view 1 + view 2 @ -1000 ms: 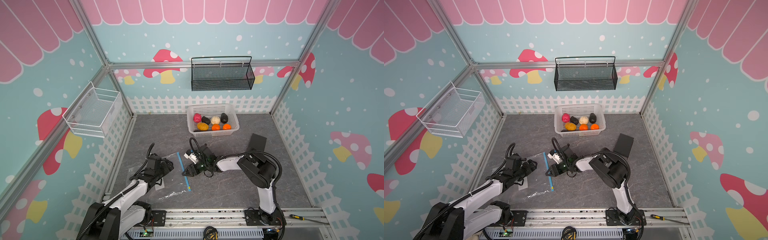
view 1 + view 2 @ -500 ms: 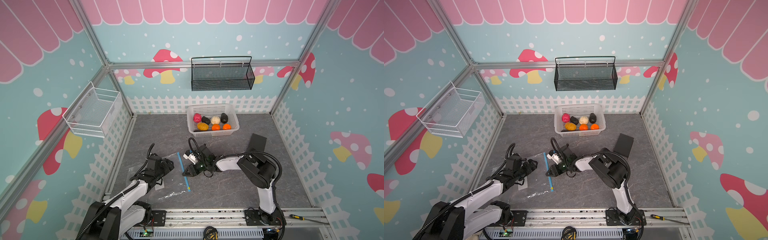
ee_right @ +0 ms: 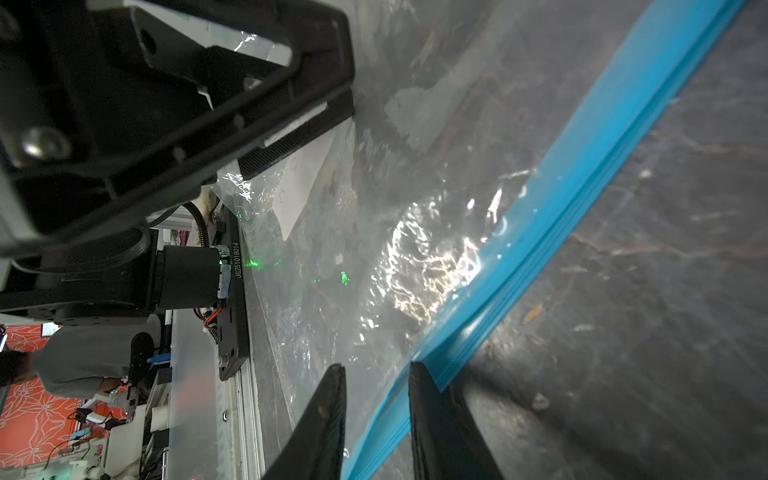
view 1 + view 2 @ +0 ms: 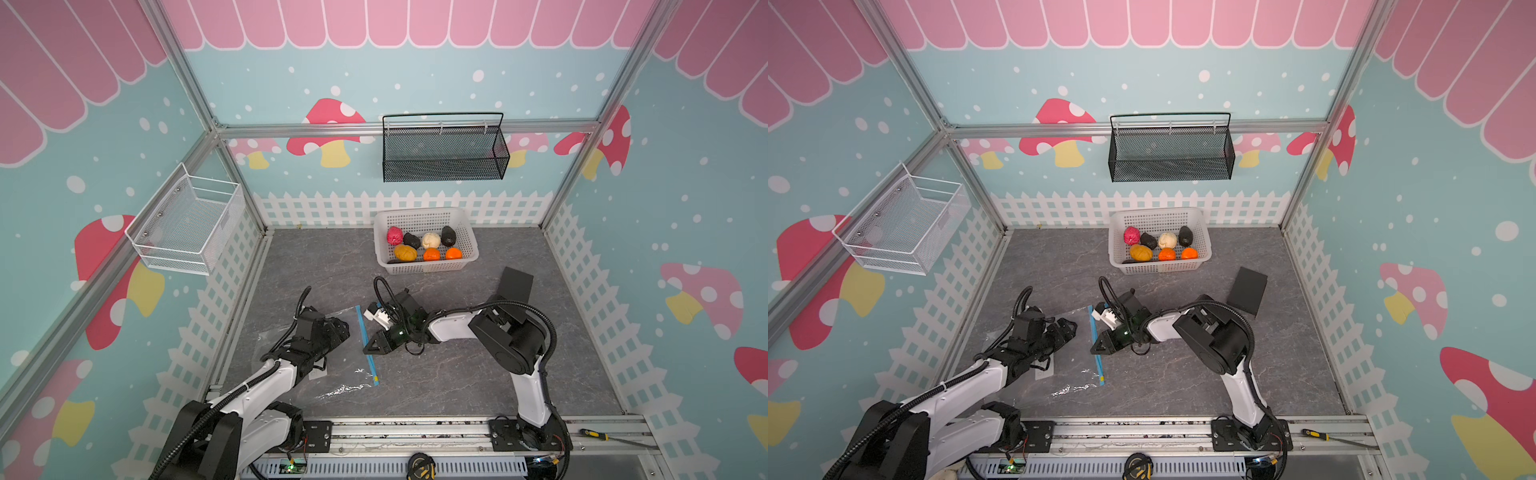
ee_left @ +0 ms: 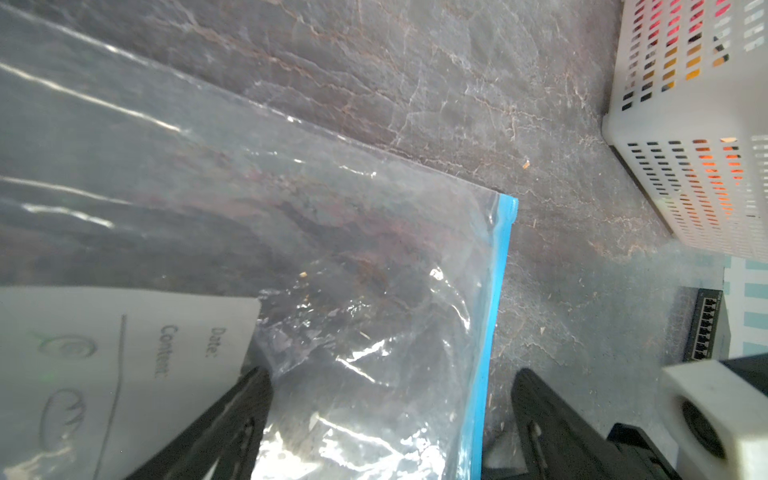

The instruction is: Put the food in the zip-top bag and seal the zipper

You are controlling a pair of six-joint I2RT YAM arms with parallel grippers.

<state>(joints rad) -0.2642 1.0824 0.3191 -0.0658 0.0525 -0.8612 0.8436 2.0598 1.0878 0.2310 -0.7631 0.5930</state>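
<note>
The clear zip-top bag (image 4: 345,361) lies flat on the grey floor, its white label (image 5: 124,353) facing up. The blue zipper (image 4: 360,322) runs along its right edge to a yellow tab (image 4: 376,380). My right gripper (image 4: 370,348) (image 3: 377,368) is low at that edge. Its jaws are narrow but still apart, with the blue strip (image 3: 540,232) passing between them. My left gripper (image 4: 336,328) (image 5: 390,374) hovers wide open over the bag, left of the strip. The food (image 4: 431,240) lies in the white basket (image 4: 419,212): pink, cream, yellow-orange, two orange and black pieces.
A flat black pad (image 4: 515,284) lies on the floor behind the right arm. A black mesh basket (image 4: 442,151) hangs on the back wall and a white wire basket (image 4: 187,224) on the left wall. A screwdriver (image 4: 598,435) rests on the front rail.
The right gripper's jaws have narrowed around the bag's blue strip and it has edged slightly left. The left arm and the bag have not visibly moved.
</note>
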